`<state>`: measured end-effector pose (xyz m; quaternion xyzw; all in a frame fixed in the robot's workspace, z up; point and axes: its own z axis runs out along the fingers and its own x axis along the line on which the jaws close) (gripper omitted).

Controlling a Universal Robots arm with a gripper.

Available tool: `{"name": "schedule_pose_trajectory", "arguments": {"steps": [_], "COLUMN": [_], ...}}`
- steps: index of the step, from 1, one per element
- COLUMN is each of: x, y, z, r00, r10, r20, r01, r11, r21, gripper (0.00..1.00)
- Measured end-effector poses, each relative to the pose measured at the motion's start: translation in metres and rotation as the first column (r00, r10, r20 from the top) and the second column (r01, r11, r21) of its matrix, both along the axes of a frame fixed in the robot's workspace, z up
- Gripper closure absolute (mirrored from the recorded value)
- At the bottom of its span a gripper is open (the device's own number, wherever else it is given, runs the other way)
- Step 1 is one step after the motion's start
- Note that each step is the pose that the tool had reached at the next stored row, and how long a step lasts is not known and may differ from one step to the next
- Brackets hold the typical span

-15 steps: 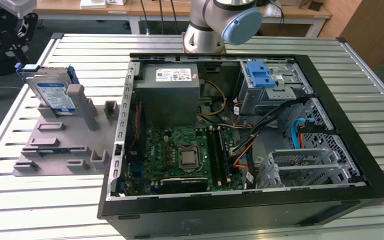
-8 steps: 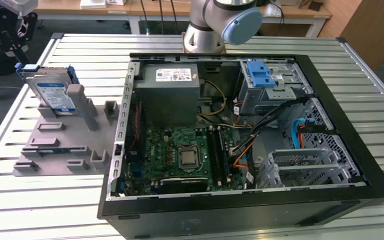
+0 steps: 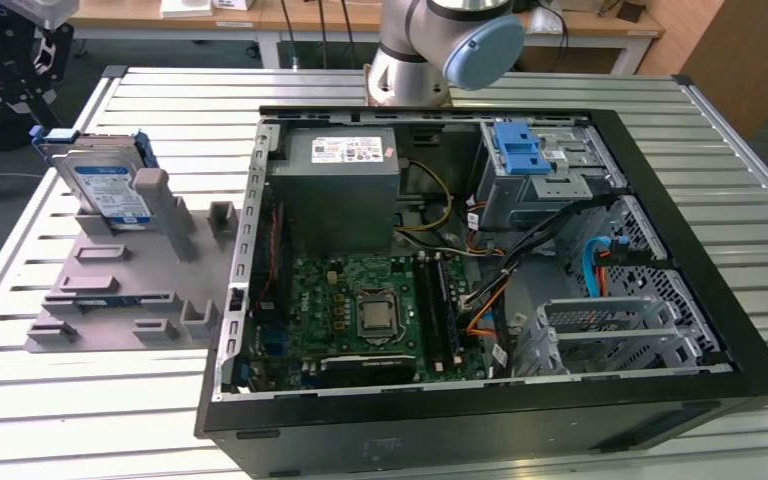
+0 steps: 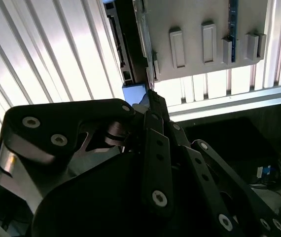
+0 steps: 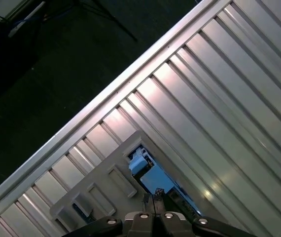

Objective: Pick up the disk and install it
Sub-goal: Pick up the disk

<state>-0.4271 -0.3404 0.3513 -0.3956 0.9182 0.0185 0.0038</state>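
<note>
At the exterior view's left, the disk (image 3: pixel 104 190) stands on edge in a grey holder (image 3: pixel 117 310) on the bench (image 3: pixel 91 400), beside the open computer case (image 3: pixel 491 430). In the first wrist view the gripper (image 5: pixel 154 198) hangs just over the disk's blue-framed upper edge, its fingertips drawn together. I cannot tell whether they touch the disk.

Hardly any legible wording anywhere. Blue-and-white label on the disk (image 3: pixel 107 190), standing upright in the grey holder (image 3: pixel 117 300): print too small to read. White sticker on the grey box (image 3: pixel 348 150) inside the computer case (image 3: pixel 491 420): fine print, unreadable. White lettering on the gripper (image 5: pixel 154 198) body in the exterior view: ROBOTIQ.
</note>
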Motion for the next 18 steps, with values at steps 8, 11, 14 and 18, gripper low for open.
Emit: {"name": "schedule_pose_trajectory", "arguments": {"steps": [8,11,14,18], "x": [0.0000,0.0000,0.0000,0.0000], "y": [0.0000,0.0000,0.0000,0.0000], "z": [0.0000,0.0000,0.0000,0.0000], "r00": [0.9989,0.9987,0.9987,0.9986], "r10": [0.046,0.051,0.051,0.052], "r20": [0.0000,0.0000,0.0000,0.0000], "r01": [-0.046,-0.051,-0.051,-0.052], "r11": [0.9989,0.9987,0.9987,0.9986], "r21": [0.0000,0.0000,0.0000,0.0000], "gripper": [0.89,0.89,0.89,0.89]}}
